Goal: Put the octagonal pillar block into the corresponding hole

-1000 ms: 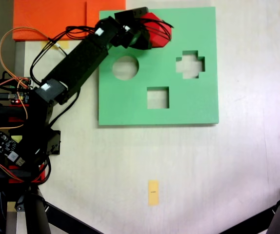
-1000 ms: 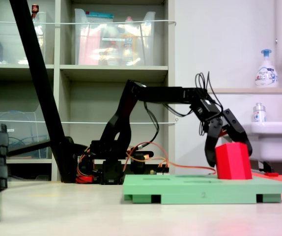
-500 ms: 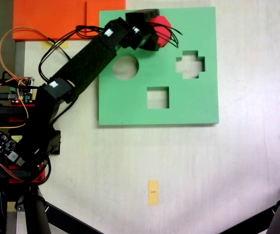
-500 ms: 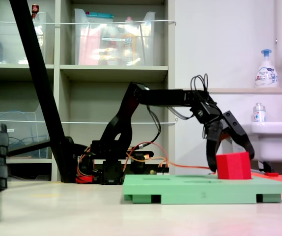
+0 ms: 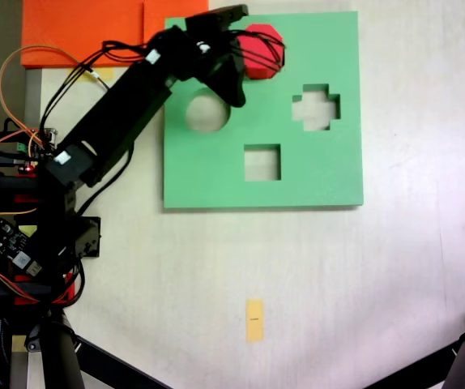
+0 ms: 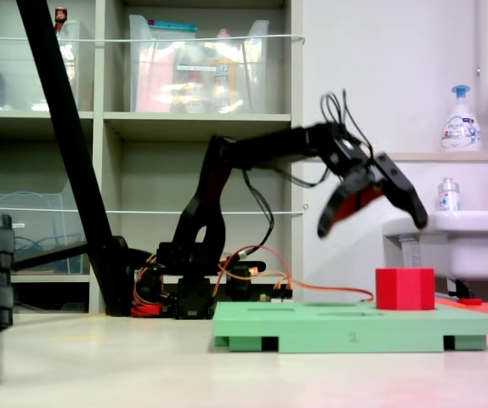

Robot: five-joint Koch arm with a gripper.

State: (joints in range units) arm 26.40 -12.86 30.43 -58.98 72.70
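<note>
The red octagonal pillar block [image 5: 264, 50] stands upright at the far top of the green foam board [image 5: 313, 174]. In the side fixed view the block [image 6: 405, 289] sits low in the board [image 6: 346, 327], with its upper part sticking out. The block fills the eight-sided cutout and hides it. My gripper [image 5: 242, 55] is open, with one jaw on each side of the block's left edge in the top fixed view. From the side, the gripper [image 6: 371, 227] hangs well above the block, spread wide and holding nothing.
The board also has a round cutout [image 5: 208, 113], a cross cutout [image 5: 316, 107] and a square cutout [image 5: 262, 162]. An orange foam sheet [image 5: 95, 28] lies at top left. The arm base and wiring [image 5: 22, 235] are at the left. A yellow tape strip [image 5: 254, 320] marks the table.
The block dropped lower into the board. The gripper then opened, let go of it and rose clear above it.
</note>
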